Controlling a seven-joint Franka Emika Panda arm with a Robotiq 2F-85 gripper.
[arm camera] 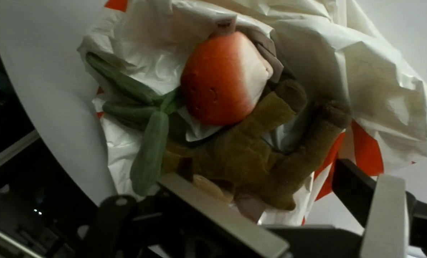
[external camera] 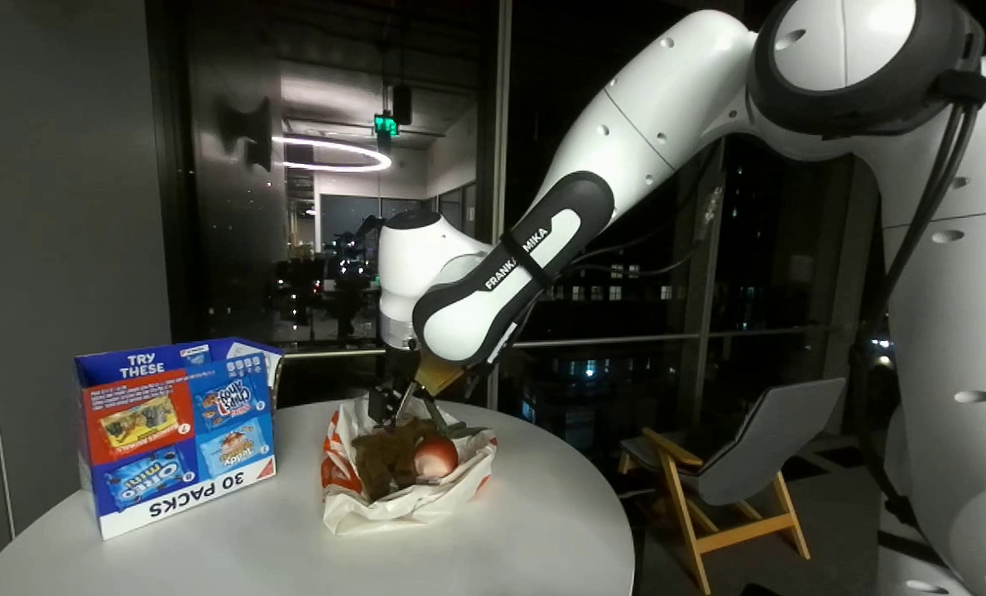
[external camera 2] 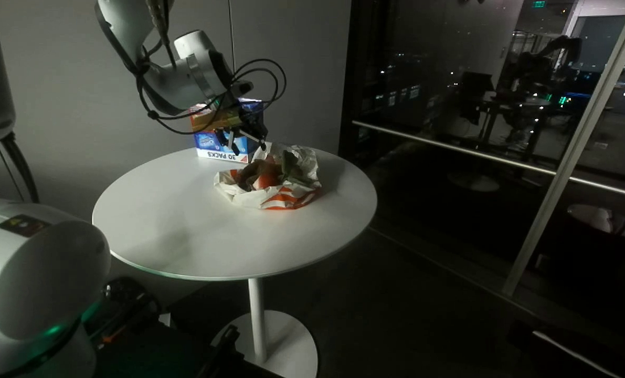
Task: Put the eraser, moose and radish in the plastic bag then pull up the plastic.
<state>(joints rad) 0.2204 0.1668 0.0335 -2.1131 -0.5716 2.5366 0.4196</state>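
The white and red plastic bag (external camera: 377, 513) lies opened out on the round table, its sides crumpled low. It also shows in an exterior view (external camera 2: 249, 199) and in the wrist view (arm camera: 371, 64). The brown plush moose (external camera: 385, 459) lies in it, also in the wrist view (arm camera: 231, 157). The red and white radish (arm camera: 217, 79) with green leaves rests against the moose (external camera 2: 249, 176). A flat grey-brown piece (arm camera: 273, 62) sticks out beside the radish; I cannot tell whether it is the eraser. My gripper (external camera 2: 250, 147) is open and empty above the bag's edge, fingers spread in the wrist view (arm camera: 265, 172).
A blue and red snack box (external camera: 178, 447) stands on the white table (external camera: 542, 530) near the bag; it also shows behind my gripper in an exterior view (external camera 2: 218, 146). A glass wall with a metal rail (external camera 2: 448, 147) is beyond the table. A chair (external camera: 733, 463) stands on the floor.
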